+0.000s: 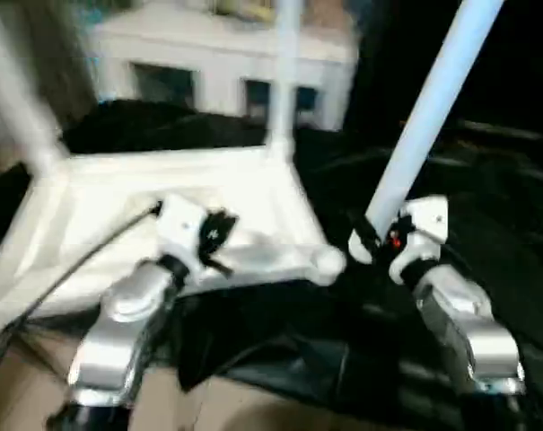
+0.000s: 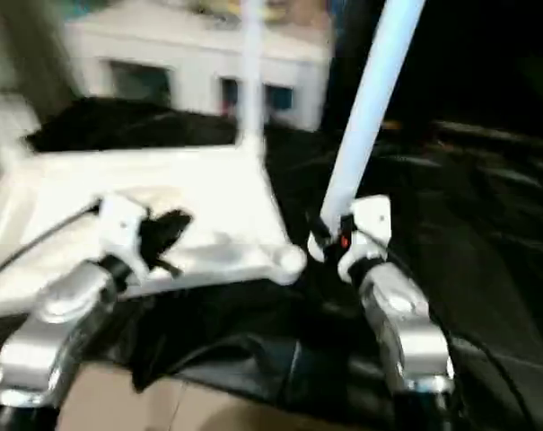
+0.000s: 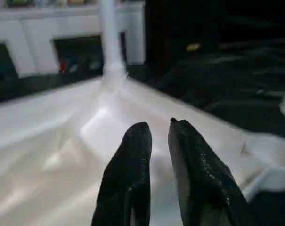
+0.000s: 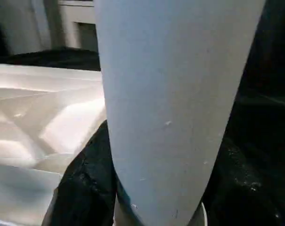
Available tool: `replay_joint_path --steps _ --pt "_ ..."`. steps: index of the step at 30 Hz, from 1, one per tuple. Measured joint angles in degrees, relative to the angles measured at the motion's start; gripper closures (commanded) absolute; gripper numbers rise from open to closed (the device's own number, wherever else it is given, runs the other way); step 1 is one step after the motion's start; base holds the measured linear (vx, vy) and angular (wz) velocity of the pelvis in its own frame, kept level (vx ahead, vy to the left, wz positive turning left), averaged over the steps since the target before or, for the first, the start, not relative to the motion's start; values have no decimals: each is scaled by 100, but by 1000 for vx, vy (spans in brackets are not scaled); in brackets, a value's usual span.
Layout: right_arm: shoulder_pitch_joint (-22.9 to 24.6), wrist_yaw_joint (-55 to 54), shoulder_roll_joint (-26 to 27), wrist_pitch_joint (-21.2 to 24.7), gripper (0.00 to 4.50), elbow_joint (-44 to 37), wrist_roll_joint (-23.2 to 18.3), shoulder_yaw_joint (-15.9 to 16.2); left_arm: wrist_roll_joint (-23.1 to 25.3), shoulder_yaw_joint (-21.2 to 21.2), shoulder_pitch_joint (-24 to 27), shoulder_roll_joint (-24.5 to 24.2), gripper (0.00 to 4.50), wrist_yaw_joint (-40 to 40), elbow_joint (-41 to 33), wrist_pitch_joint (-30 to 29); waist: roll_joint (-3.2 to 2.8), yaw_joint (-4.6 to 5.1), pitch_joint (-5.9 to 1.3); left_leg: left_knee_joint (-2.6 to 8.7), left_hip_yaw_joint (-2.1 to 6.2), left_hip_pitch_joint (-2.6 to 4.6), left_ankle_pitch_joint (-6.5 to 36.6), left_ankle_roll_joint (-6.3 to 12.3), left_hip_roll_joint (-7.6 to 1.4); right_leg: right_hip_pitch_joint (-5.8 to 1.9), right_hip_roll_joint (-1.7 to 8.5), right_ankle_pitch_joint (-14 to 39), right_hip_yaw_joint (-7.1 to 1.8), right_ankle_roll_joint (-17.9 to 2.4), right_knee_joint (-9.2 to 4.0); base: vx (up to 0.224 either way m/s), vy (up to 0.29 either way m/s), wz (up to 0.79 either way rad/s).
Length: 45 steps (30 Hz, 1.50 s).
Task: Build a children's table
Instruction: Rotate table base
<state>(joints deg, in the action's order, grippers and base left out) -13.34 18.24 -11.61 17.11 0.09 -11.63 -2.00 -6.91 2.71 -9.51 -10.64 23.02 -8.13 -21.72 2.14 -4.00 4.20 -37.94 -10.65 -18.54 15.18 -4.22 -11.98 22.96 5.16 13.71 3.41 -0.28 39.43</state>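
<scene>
It looks like a lived-in room pressed into service as a robot test space — part home, part lab. A white cabinet [image 1: 222, 58] with dark glass doors stands along the back, with blurred colourful things on top of it. In front of the cabinet, black sheeting [image 1: 486, 206] is spread over the work area, and nearer than that lies the beige tiled floor — the sheeting a makeshift cover rather than proper furniture.

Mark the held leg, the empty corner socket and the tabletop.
Held leg [image 1: 424, 126], left eye view, mid-shaft of the tube.
Empty corner socket [image 1: 328, 261], left eye view, its round end.
Tabletop [image 1: 118, 193], left eye view, bare ribbed underside.
</scene>
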Motion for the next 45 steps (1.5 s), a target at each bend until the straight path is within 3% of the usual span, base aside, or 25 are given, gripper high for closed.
replay_joint_path --steps 2,4,7,15,18,20,21,23,24,25,26,27,28,29,31,33,34,35,36,37,38,39,40,41,45 --pt "-12 1 -15 9 260 -46 -3 -20 53 -49 -137 154 362 -360 231 -93 -116 -62 -65 103 193 38 -76 -100 195 82 -20 -6 11 7 -62 0 0 0" --pt "73 -3 -19 76 260 -45 -3 -14 130 -196 -203 309 362 -738 282 -35 -76 -29 -56 245 187 -11 -220 -99 172 106 -101 -161 -41 -32 -244 0 0 0" --pt "139 -43 21 126 260 -109 -2 1 39 -552 -168 623 362 -1120 266 -87 -79 89 -59 230 179 -51 -274 -89 180 90 -109 -419 -74 -49 -339 0 0 0" --pt "211 -81 109 260 260 -228 0 78 -8 -577 -85 702 362 -1340 211 -150 -76 275 -58 247 235 -187 -277 -89 131 105 -185 -422 -44 -40 -475 0 0 0" --pt "211 -70 148 279 260 -228 -1 179 -1 -663 -83 714 362 -1452 210 -171 -104 415 -59 257 280 -176 -301 -110 -31 33 -221 -518 155 -164 -567 17 -21 3" --pt "208 -51 155 280 260 -229 0 204 -1 -710 -80 678 362 -1474 204 -185 -93 446 -68 258 280 -164 -353 -130 -171 33 -218 -391 315 -376 -379 53 -123 9" --pt "199 -46 155 280 260 -228 0 204 0 -746 -57 672 362 -1495 178 -188 -44 445 -97 274 278 -157 -375 -168 -220 94 -204 -243 347 -535 -206 64 -172 12" --pt "169 -44 143 280 260 -229 1 202 -10 -744 -22 695 362 -1512 164 -196 27 431 -133 282 211 -159 -397 -141 -254 179 -249 -111 363 -586 -53 64 -223 11" --pt "164 -46 124 282 260 -220 3 195 -59 -755 -28 749 362 -1510 160 -227 71 388 -138 38 200 -270 -243 274 -250 212 -308 -102 339 -558 -50 45 -233 1" --pt "170 -49 87 303 260 -208 8 185 -130 -777 -19 838 362 -1510 163 -294 96 337 -142 -539 197 -412 51 762 -54 198 -339 -117 355 -583 -93 20 -204 -2" --pt "173 -54 66 306 260 -211 10 162 -199 -746 -26 882 362 -1509 163 -333 97 325 -148 -756 188 -457 109 815 219 177 -385 -144 352 -593 -146 20 -204 -2" --pt "160 -60 62 306 260 -221 10 125 -274 -741 -67 910 362 -1511 163 -359 74 300 -161 -675 205 -434 108 823 578 170 -474 -195 368 -569 -229 -2 -164 -5" --pt "161 -64 60 304 260 -224 10 109 -302 -756 -136 904 362 -1515 163 -379 33 291 -157 -430 211 -431 120 850 792 159 -571 -265 423 -549 -306 -33 -129 -7" --pt "162 -77 66 306 260 -216 11 93 -320 -777 -212 890 362 -1517 163 -399 -13 236 -142 -255 267 -465 148 879 892 143 -646 -300 519 -527 -378 -33 -129 -7" --pt "161 -80 115 322 260 -216 10 151 -300 -861 -164 845 362 -1568 168 -419 -20 90 -127 -278 407 -470 127 917 849 66 -654 -319 641 -494 -438 -51 -89 -21" --pt "162 -92 111 322 260 -219 11 133 -236 -856 -164 830 362 -1595 167 -409 -61 -5 -97 -300 357 -386 131 917 717 11 -640 -329 671 -473 -476 -65 -70 -17" --pt "166 -98 115 324 260 -218 11 133 -226 -856 -161 830 362 -1598 168 -412 -174 -4 -69 -232 298 -321 112 887 584 -95 -694 -412 758 -338 -665 -72 -3 5" --pt "182 -101 126 328 260 -219 11 133 -226 -851 -161 825 362 -1598 167 -418 -376 -52 -56 -169 306 -349 60 800 277 -232 -710 -447 946 -24 -728 -72 -3 5" --pt "176 -109 141 330 260 -236 8 126 -228 -851 -234 767 362 -1594 122 -418 -387 -130 -62 -158 199 -392 -87 553 140 -45 -572 -260 771 246 14 12 91 13" --pt "185 -109 165 335 260 -236 6 136 -226 -858 -290 701 362 -1594 66 -414 -262 -179 -135 -218 5 -500 -124 404 136 9 -274 122 336 121 437 72 39 23" --pt "128 -109 188 343 260 -220 6 165 -225 -862 -261 660 362 -1590 27 -393 -97 -186 -116 -216 -161 -490 -113 352 190 3 -72 467 54 77 338 72 39 23" --pt "109 -102 223 359 260 -217 3 236 -211 -910 -136 629 362 -1591 58 -401 -84 -221 -93 -169 -139 -454 -98 329 274 14 5 462 41 99 341 4 -67 21" --pt "153 -103 212 359 260 -220 3 241 -205 -892 -50 636 362 -1585 114 -419 -116 -293 -87 -111 -46 -409 -104 320 342 -65 14 437 27 123 273 0 0 0" --pt "173 -105 189 360 260 -220 4 234 -200 -856 -44 637 362 -1581 114 -418 -140 -323 -85 -61 -30 -389 -144 299 352 -110 12 410 34 134 221 0 0 0" --pt "169 -105 205 361 260 -224 3 239 -220 -851 -48 579 362 -1457 -7 -353 -161 -185 -101 123 -44 -363 -283 327 348 -221 -50 140 38 77 -126 4 16 -1"
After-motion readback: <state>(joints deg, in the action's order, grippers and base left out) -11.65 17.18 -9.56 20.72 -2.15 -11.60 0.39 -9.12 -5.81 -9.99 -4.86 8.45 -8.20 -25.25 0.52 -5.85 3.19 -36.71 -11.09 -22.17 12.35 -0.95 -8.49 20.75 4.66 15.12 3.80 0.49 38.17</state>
